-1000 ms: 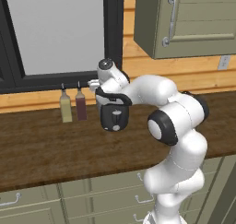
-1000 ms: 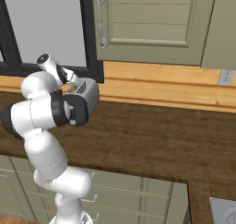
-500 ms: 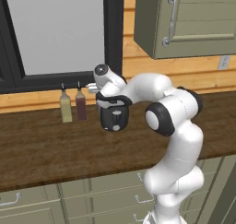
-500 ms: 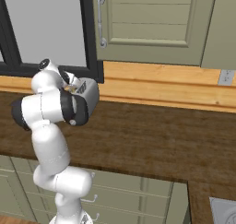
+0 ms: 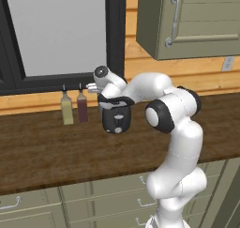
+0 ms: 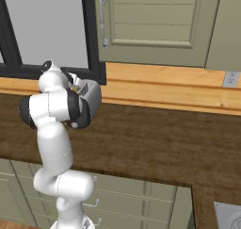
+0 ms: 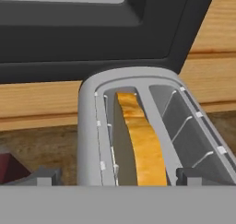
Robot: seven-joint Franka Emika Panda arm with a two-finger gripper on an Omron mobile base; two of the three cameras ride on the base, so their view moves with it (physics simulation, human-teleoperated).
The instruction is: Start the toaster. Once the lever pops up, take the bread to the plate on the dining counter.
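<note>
So I'm parked right over the toaster [image 7: 138, 126], looking straight down into its two slots, and my gripper [image 7: 115, 177] has its jaws spread wide, one dark tip poking up to the left of the toaster body, the other over its right slot, nothing held between them. The bread [image 7: 143, 144] is sitting in the left slot as I see it, golden-brown along the edge, tucked between the wire guides; the other slot has no slice in it. From the left base view the toaster's black end panel [image 5: 116, 120] faces the camera with its little white knob, and my wrist is right on top of it, so I can't see the tips there. It stands on the long dark wood counter [image 5: 42, 147], back near the wall under the black-framed window [image 5: 56, 34]. Two small bottles [image 5: 75, 107], one yellowish and one dark red, stand just beside it to the left in that view. In the right base view the silver side of the toaster [image 6: 90, 98] peeks out from behind my arm.
</note>
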